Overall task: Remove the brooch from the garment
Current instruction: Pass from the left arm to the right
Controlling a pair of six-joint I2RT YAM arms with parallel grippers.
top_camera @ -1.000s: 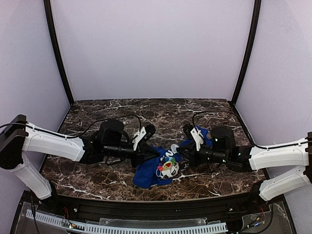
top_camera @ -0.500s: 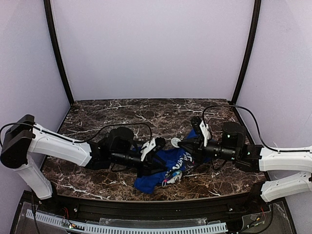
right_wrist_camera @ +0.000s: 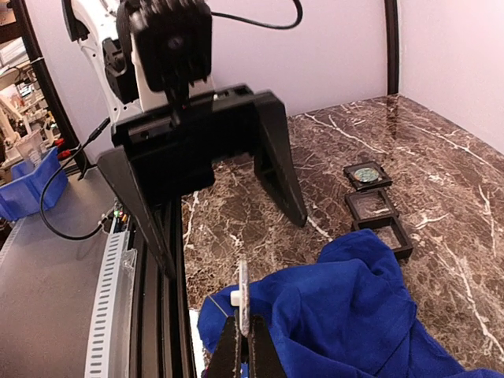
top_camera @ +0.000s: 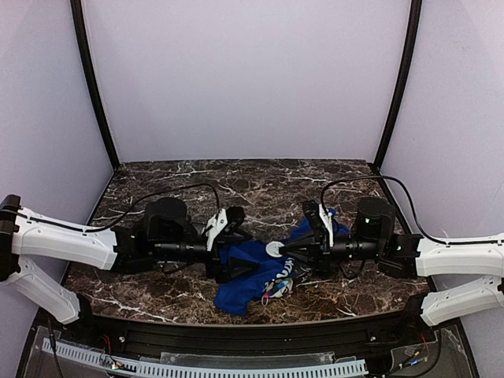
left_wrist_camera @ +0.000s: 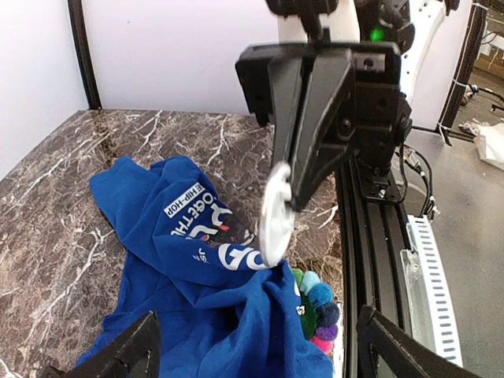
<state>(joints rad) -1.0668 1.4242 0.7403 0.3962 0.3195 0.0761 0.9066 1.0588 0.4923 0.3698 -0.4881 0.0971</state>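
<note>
A dark stone table (top_camera: 157, 177) with white veins sits inside pale purple walls (top_camera: 252, 79).

On the left, the white left arm (top_camera: 63, 240) reaches in low over the table. The left gripper (top_camera: 234, 244) points to the middle. Its two black fingers (left_wrist_camera: 134, 354) are spread wide apart and hold nothing. They sit on either side of the blue cloth, just over it.

In the middle lies the garment (left_wrist_camera: 173, 236). It is a crumpled blue top with white letters on it. One bit of it is pulled up to a point. At that point is a white round disc (left_wrist_camera: 276, 216), and its bottom edge touches the cloth.

The brooch (left_wrist_camera: 316, 303) is the white disc. There is also a tiny clump of little balls in green, blue and pink. It lies on the near edge of the garment, just below the white disc. The pictures do not show if the two are joined.

On the right, the right gripper (right_wrist_camera: 244, 340) has its fingers pressed together on the thin white disc, pinching it by the edge. Three small dark square trays (right_wrist_camera: 374, 206) sit in a row on the table behind the garment. The right arm (top_camera: 457, 256) comes in from the right side.
</note>
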